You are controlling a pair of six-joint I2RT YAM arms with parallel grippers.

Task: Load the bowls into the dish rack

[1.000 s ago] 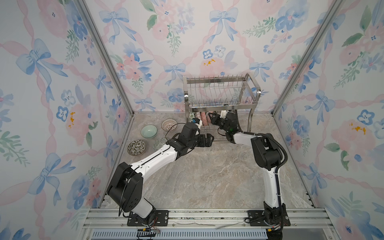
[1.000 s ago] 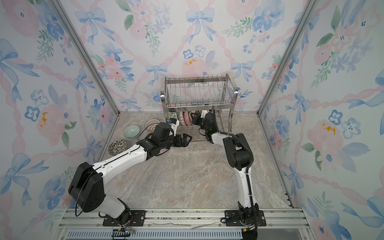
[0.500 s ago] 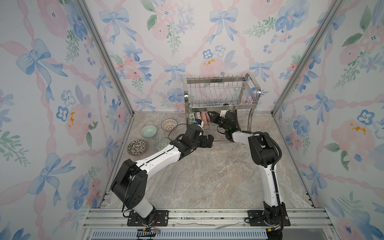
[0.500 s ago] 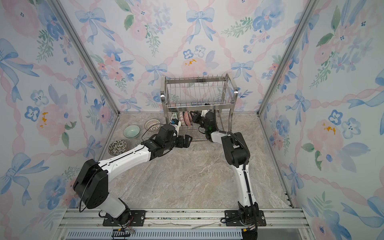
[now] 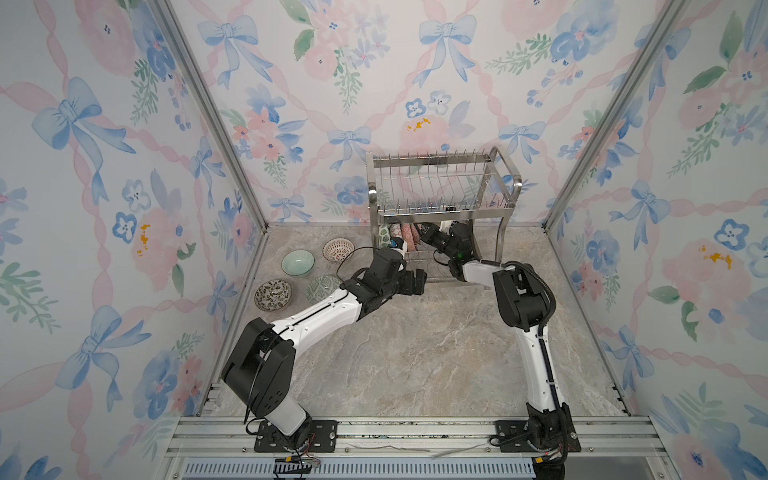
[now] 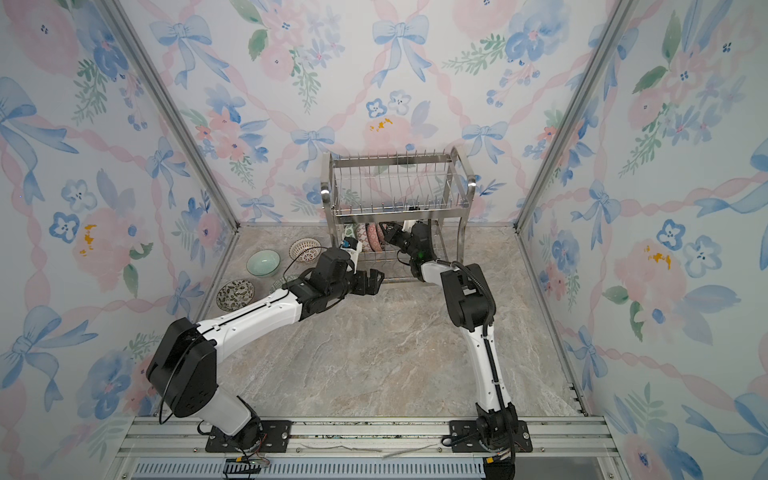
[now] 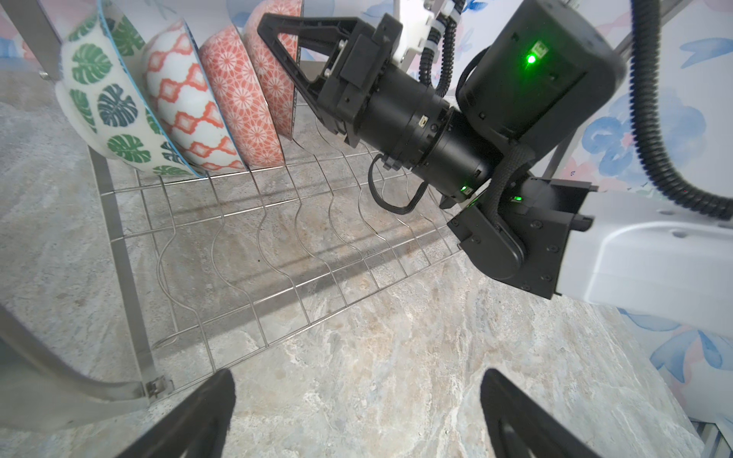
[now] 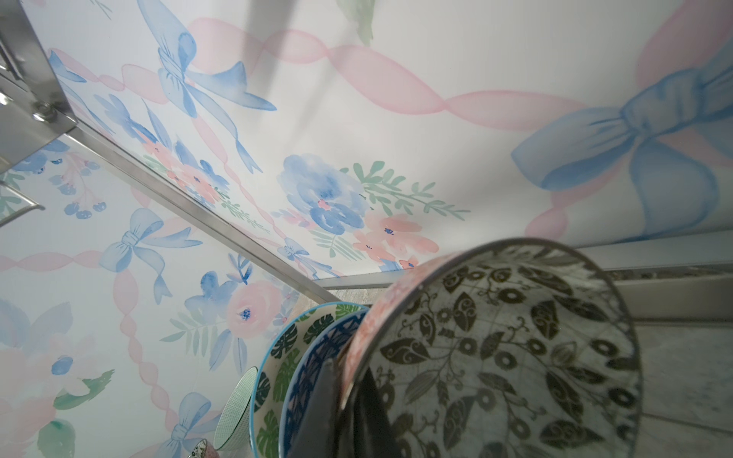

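The steel dish rack (image 5: 440, 214) (image 6: 399, 212) stands at the back wall. On its lower wire shelf (image 7: 277, 253) several bowls stand on edge: green-leaf (image 7: 107, 103), red-diamond (image 7: 182, 103), coral (image 7: 238, 99). My right gripper (image 5: 424, 237) (image 8: 349, 390) is shut on the rim of a fourth bowl (image 8: 496, 349), coral outside and dark-leaf inside, held beside that row. My left gripper (image 5: 417, 283) (image 7: 357, 396) hangs open and empty over the stone floor at the rack's front edge. On the floor to the left lie a pale green bowl (image 5: 297, 263), a red lattice bowl (image 5: 338, 249), a dark floral bowl (image 5: 272, 295) and a green geometric bowl (image 5: 324, 286).
Floral walls close in the cell on three sides. The rack's curved leg (image 7: 59, 380) is close beside my left gripper. The right arm's wrist and cable (image 7: 436, 131) reach over the lower shelf. The rack's upper tier (image 5: 436, 183) holds no bowls.
My left gripper has stayed about where it was at the rack's front, still open. The right arm's elbow drew slightly inward; its grip on the bowl is unchanged.
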